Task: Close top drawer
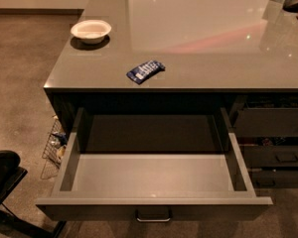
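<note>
The top drawer [154,175] is pulled far out from under the grey counter. Its inside is light grey and holds nothing. Its dark front has a small bar handle [153,216] at the bottom centre of the view. My gripper is out of view; no part of my arm shows.
On the grey counter [198,38] stand a white bowl [91,30] at the far left and a blue snack packet [145,71] near the front edge. Other dark drawer fronts [273,140] sit to the right. A wire rack [54,145] and a black chair [5,175] are at the left.
</note>
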{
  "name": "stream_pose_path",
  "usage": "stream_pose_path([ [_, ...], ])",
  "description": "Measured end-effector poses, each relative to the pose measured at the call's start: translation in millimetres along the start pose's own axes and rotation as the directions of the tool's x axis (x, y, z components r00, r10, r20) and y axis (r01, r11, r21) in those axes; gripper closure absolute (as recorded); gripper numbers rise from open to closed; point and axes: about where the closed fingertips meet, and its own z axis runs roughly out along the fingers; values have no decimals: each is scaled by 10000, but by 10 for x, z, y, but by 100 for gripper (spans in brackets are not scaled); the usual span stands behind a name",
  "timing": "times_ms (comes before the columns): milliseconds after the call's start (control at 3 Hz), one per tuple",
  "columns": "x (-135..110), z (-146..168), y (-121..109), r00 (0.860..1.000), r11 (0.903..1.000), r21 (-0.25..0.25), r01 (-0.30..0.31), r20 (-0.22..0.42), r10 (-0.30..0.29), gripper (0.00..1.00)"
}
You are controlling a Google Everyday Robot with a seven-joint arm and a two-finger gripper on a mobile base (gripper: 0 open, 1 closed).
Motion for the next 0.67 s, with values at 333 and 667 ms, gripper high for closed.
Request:
stream_pose_path([
  [333, 244, 202, 275, 9990, 9990, 32, -449, 14, 449, 100],
  [667, 282, 247, 320, 9986, 9986, -37, -523, -10, 523, 100],
])
